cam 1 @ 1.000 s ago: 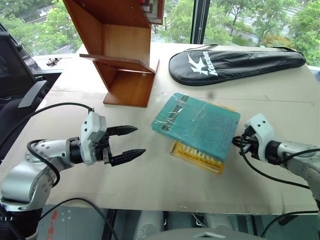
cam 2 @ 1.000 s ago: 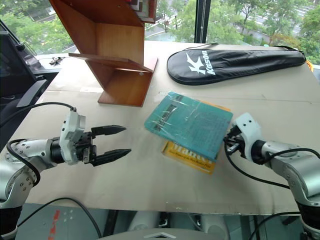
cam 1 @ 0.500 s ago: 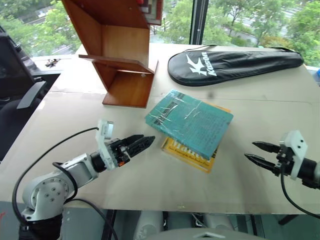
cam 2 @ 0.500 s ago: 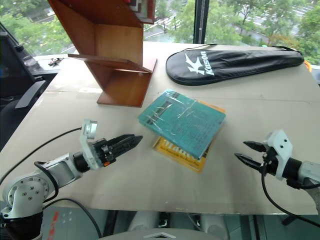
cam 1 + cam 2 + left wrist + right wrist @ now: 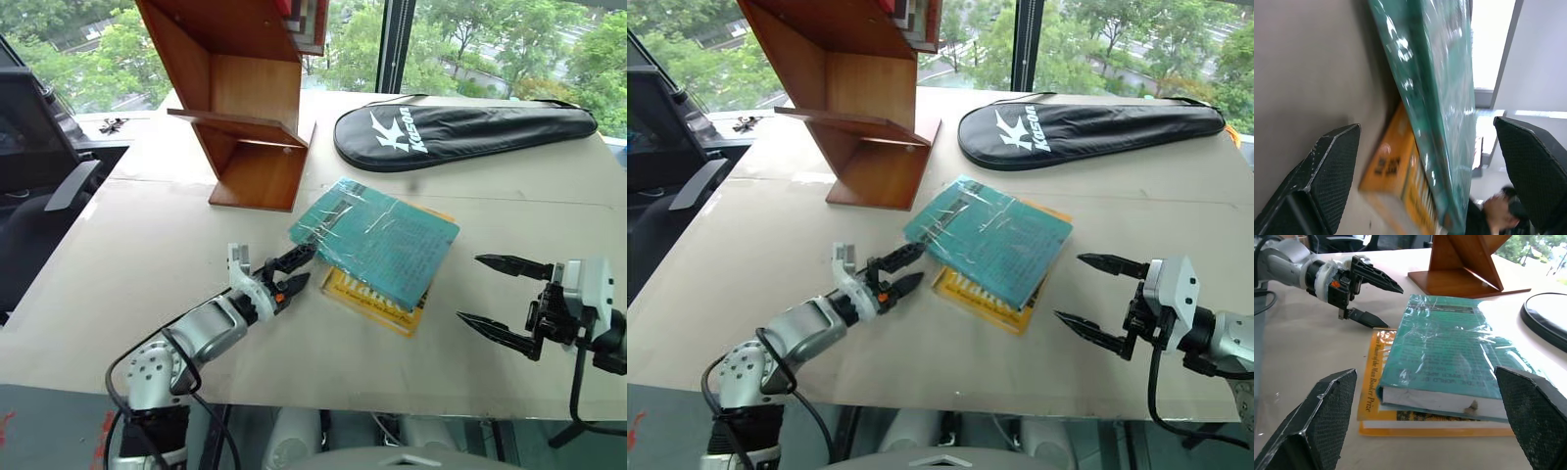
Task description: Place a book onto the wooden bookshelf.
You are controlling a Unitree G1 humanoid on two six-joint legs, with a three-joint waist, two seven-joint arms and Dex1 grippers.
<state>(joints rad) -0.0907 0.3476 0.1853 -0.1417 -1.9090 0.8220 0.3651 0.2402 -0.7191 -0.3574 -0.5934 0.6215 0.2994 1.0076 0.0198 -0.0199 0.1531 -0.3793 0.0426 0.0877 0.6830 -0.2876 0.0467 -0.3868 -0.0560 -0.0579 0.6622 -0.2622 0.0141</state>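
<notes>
The right gripper point(image 5: 1105, 303) is now standing wide open and clear of the book point(image 5: 991, 238), having let go of its right edge and drawn back a second ago. The left gripper point(image 5: 898, 271), also open and empty, is closing on the book's left corner, one finger above and one below. The book is lying on a yellow book point(image 5: 975, 293) on the table point(image 5: 774, 215), short of the bookshelf point(image 5: 867, 108); a handover looks underway.
</notes>
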